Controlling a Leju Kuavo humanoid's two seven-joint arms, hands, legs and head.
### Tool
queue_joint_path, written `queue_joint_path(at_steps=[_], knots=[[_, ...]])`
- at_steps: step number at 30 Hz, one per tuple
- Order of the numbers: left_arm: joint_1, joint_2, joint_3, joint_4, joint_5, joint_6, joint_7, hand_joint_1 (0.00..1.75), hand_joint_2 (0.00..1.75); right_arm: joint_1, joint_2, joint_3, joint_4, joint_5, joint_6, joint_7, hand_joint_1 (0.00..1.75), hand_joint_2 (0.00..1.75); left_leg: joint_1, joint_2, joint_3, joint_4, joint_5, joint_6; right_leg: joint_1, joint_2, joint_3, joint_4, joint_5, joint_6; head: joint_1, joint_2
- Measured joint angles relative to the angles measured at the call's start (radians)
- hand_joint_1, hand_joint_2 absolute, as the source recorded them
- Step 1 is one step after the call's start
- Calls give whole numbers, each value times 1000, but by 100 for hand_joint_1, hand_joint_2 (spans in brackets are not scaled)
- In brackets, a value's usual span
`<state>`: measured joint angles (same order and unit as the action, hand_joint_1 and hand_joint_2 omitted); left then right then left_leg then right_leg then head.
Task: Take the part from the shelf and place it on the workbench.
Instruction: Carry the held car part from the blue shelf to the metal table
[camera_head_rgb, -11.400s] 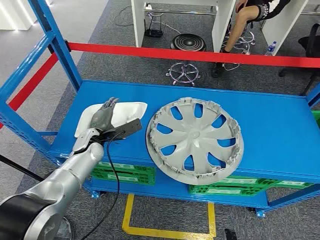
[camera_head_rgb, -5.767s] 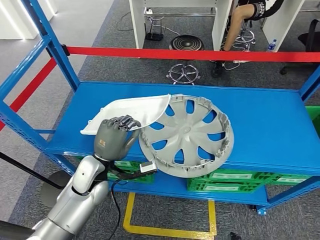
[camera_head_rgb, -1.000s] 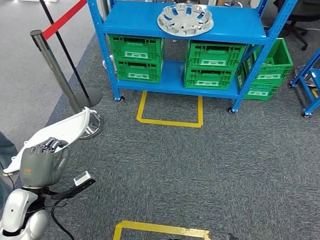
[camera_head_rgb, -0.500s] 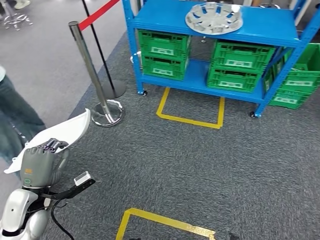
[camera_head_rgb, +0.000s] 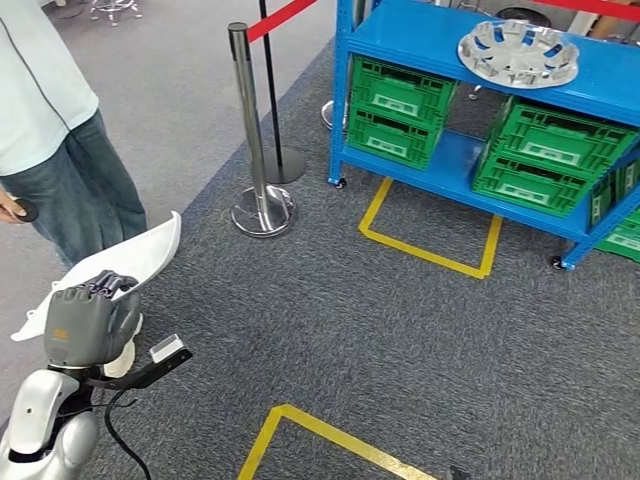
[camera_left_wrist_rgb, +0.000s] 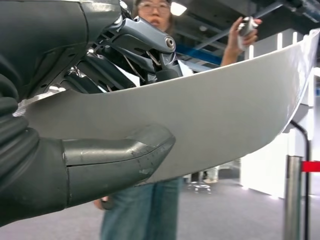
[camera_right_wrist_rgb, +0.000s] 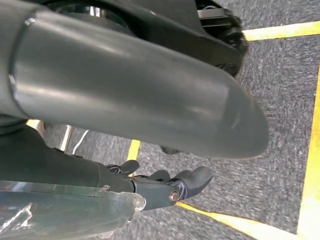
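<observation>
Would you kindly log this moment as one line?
left hand: grips curved white plastic part | right hand: empty, fingers apart | blue shelf: silver hubcap | workbench: unseen | person near

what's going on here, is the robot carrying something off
Yes. The robot's left hand grips a curved white part, holding it out over grey carpet, away from the blue shelf. A silver wheel cover lies on the shelf's top level, above green crates. A person in jeans stands close beside the part. No workbench is in view, so the part isn't placed yet.
</observation>
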<state>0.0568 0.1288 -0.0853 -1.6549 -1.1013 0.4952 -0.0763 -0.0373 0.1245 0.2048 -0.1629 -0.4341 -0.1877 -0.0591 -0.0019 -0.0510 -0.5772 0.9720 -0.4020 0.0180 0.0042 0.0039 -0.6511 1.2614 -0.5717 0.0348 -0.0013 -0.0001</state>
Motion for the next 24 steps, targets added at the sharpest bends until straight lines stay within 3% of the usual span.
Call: queue_joint_path(at_steps=[1,3,5,7,9,11,13,14,16,18,20,22,24], knots=[[-1,0,0,2,0,0,1,175,175,0,0,1,0,0,0,0,0,0,0,-14,0,0,2,-2,0,11,29,-64,39,-3,0,0],[-7,-1,-1,6,0,-1,6,175,175,0,-1,2,0,0,0,1,0,0,-1,-39,-5,4,5,-8,-5,60,90,-198,92,-8,0,0],[-13,-1,-1,9,1,-4,10,175,175,-1,-2,3,0,0,0,2,0,0,1,-61,-18,8,13,-20,-8,87,115,-251,100,-9,-1,0],[-14,-1,-2,11,2,-8,13,175,175,-3,-2,3,0,0,-2,2,0,0,5,-74,-30,9,20,-32,-7,66,115,-256,105,-15,-1,0],[-15,0,-2,12,2,-11,15,175,175,-3,-2,3,0,0,-8,2,0,0,4,-34,-51,44,-5,-41,-8,40,115,-262,113,-25,-5,0],[-21,1,-3,14,3,-15,17,175,175,-1,-2,4,0,0,-13,1,0,0,3,21,-101,153,-69,-50,-7,12,113,-265,116,-30,-9,0],[-22,0,-4,18,3,-17,19,175,175,1,-2,4,0,0,-13,1,0,0,6,36,-152,270,-115,-58,-6,-19,110,-264,116,-31,-10,0],[-22,0,-4,20,3,-17,19,175,175,2,-2,4,0,0,-13,1,0,0,8,38,-157,288,-114,-60,-6,-35,109,-264,116,-31,-10,0],[-22,0,-4,23,3,-17,21,175,175,0,-2,4,0,0,-13,1,0,0,11,49,-112,217,-67,-62,-6,-63,109,-264,115,-29,-10,0],[-25,0,-5,23,3,-17,22,175,175,-2,-2,5,0,0,-13,1,0,0,9,96,-39,90,-21,-61,-2,-86,110,-261,111,-22,-10,0],[-29,0,-5,23,3,-17,22,175,175,-3,-2,7,0,0,-13,1,0,0,3,126,-9,25,-12,-47,5,-108,110,-256,107,-12,-8,0],[-28,0,-5,23,3,-17,22,175,175,-4,-2,9,0,0,-13,1,0,0,0,106,-13,20,-14,-28,6,-131,110,-255,102,-2,-5,0],[-27,1,-4,23,3,-17,22,175,175,-6,-2,10,0,0,-13,1,0,0,1,82,-14,18,-10,-15,1,-106,98,-225,78,7,-3,0]])
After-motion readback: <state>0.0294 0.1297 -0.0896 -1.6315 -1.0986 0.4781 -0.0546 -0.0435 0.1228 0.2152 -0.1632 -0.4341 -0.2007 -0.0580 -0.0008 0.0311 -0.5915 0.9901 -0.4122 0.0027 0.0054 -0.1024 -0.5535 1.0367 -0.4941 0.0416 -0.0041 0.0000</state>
